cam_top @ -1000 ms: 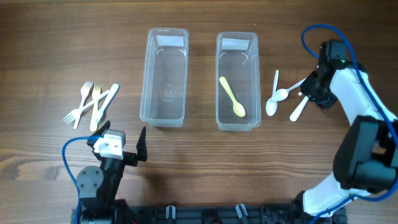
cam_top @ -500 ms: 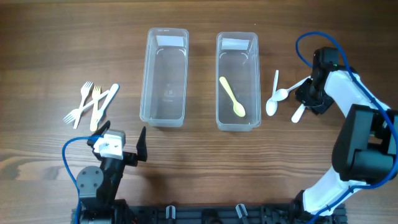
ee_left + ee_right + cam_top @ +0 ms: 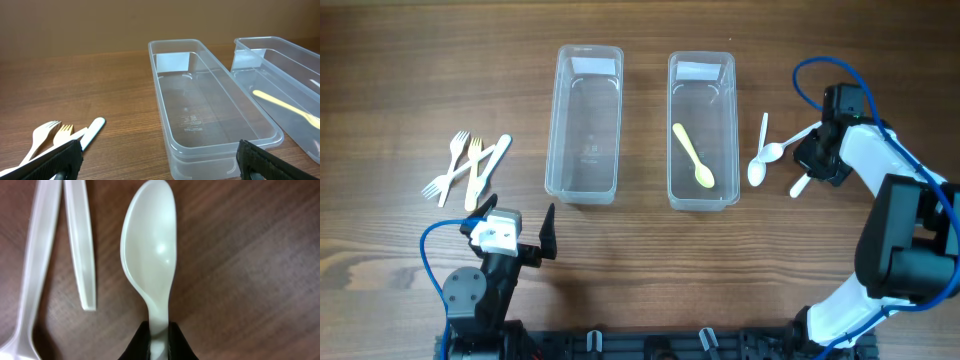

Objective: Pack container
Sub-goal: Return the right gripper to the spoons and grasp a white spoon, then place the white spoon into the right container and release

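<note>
Shifted down and left, right gripper (image 3: 158, 339) now pinches the white spoon (image 3: 150, 255) by its handle, right of frame; lifting toward the container (image 3: 702, 204) seems next.

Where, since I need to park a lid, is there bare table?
Bare table lies between the forks and the left container, and in front of both containers. Crowded: right of the right container, where white spoons and the right gripper sit.
</note>
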Controlling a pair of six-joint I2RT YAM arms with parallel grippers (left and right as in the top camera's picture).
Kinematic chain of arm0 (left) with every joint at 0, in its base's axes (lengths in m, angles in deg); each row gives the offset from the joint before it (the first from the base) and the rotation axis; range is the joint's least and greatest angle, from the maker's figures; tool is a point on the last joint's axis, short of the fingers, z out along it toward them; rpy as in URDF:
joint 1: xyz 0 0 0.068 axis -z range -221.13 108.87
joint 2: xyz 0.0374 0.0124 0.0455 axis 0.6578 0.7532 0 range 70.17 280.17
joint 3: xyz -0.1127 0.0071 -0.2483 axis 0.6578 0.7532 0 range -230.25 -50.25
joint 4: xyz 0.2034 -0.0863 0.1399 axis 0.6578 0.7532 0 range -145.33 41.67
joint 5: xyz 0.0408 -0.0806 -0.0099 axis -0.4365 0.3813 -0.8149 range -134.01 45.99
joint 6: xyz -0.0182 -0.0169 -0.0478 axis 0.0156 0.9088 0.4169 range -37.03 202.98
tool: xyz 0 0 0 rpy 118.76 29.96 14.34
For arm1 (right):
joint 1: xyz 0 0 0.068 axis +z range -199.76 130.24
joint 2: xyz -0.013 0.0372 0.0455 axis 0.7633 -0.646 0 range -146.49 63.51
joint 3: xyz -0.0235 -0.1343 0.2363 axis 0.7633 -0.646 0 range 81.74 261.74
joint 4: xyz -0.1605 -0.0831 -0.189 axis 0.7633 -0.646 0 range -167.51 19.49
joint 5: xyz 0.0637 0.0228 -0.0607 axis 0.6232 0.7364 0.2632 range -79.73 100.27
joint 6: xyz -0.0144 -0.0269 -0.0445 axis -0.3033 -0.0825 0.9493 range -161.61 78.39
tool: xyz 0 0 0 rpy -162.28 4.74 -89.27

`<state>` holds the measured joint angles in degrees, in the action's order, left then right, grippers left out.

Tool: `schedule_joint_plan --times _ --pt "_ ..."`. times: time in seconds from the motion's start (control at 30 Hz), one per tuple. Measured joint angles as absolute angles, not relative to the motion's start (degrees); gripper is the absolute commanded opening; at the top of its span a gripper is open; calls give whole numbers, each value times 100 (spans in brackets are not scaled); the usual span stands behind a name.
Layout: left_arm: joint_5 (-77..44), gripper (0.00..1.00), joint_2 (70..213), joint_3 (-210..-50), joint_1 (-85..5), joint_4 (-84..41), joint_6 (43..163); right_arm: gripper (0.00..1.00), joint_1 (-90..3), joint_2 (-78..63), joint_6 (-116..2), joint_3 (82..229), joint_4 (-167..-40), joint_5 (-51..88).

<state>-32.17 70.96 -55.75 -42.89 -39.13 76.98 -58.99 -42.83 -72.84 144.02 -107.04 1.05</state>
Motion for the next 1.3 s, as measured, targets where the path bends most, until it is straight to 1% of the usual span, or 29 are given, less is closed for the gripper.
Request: schedule_joint_plan --times 0.1,0.17,0.33,0.43,0.5,0.6,0.73,0.77,0.8,0.83,0.87,0.9,0.97,1.1,1.17,1.3 --pt "-3217 100 7096 -5575 -4289 -3913 7695 4 -5904 -4121 -7200 14389 -11229 90" --pt "-3217 100 7096 -5575 -4289 -3913 7695 4 -5904 -3711 -7128 14384 -11438 77" --pt "-3215 100 7096 -5575 -4289 -3913 7695 4 -5690 -1739 -6790 14391 -11445 151" --pt "-3217 100 7096 -5575 -4289 -3913 7695 4 -5226 -720 -6346 14408 -11205 781" --pt "-3217 100 7096 -5575 -4289 -3913 7695 4 -4861 -434 -6081 14408 -11025 1334" --pt "-3217 100 7096 -5575 -4289 -3913 7698 4 -4256 -436 -5876 14410 -10875 1946" --pt "-3217 100 7096 -5575 -4289 -3913 7695 4 -3528 -804 -5778 14410 -10726 2217" --pt "-3217 100 7096 -5575 -4289 -3910 7698 9 -3379 -950 -5775 14410 -10691 2254" --pt "-3217 100 7096 -5575 -4289 -3913 7698 27 -3250 -1107 -5773 14410 -10652 2289" --pt "-3215 100 7096 -5575 -4289 -3913 7695 38 -3143 -1269 -5756 14410 -10619 2313" --pt "-3215 100 7096 -5575 -4289 -3910 7695 45 -3067 -1424 -5756 14410 -10604 2335" --pt "-3217 100 7096 -5575 -4289 -3913 7698 49 -2995 -1603 -5732 14410 -10595 2344" --pt "-3217 100 7096 -5575 -4289 -3913 7695 52 -2936 -1844 -5703 14408 -10599 2363" --pt "-3215 100 7096 -5575 -4289 -3913 7695 51 -2931 -1859 -5690 14410 -10562 2330" --pt "-3217 100 7096 -5575 -4289 -3913 7695 53 -2929 -1756 -5760 14480 -10722 2147" --pt "-3217 100 7096 -5575 -4289 -3910 7695 56 -2953 -1376 -6333 15062 -11683 765"
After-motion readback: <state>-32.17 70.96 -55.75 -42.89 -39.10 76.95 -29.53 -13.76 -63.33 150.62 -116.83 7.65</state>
